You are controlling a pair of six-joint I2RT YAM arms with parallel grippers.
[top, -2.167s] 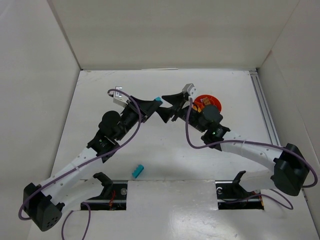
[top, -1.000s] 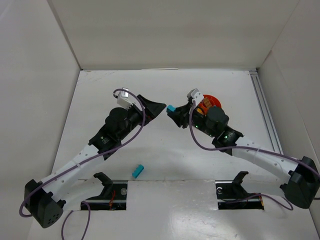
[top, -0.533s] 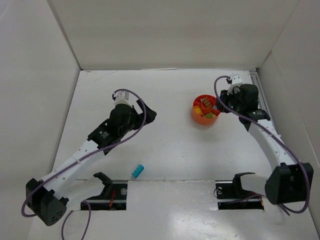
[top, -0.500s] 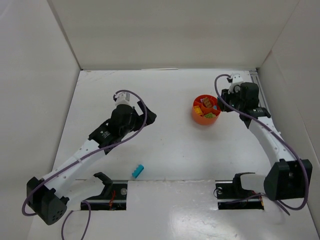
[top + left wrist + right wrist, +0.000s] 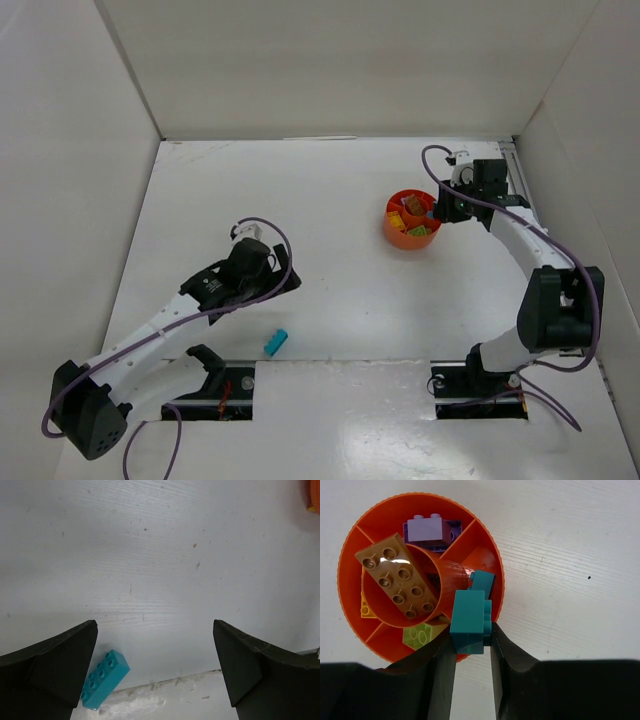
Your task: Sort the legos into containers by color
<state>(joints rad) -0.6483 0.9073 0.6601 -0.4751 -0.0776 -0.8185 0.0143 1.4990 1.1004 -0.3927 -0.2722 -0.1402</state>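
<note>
The left arm (image 5: pixel 150 330) lies low and angled forward, the left pincer (image 5: pixel 154 645) spread wide and empty. The right arm (image 5: pixel 520 235) stretches far forward, the right pincer (image 5: pixel 471 637) clamped on a teal brick (image 5: pixel 468 612).

White table (image 5: pixel 340 290) boxed in by plain white walls (image 5: pixel 330 70).

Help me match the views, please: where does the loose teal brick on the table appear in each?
Top external: loose teal brick, low, left of centre.
Left wrist: bottom left.
Right wrist: not in it; the held teal brick is another.
Shared landmark: orange bowl, in all three views.
</note>
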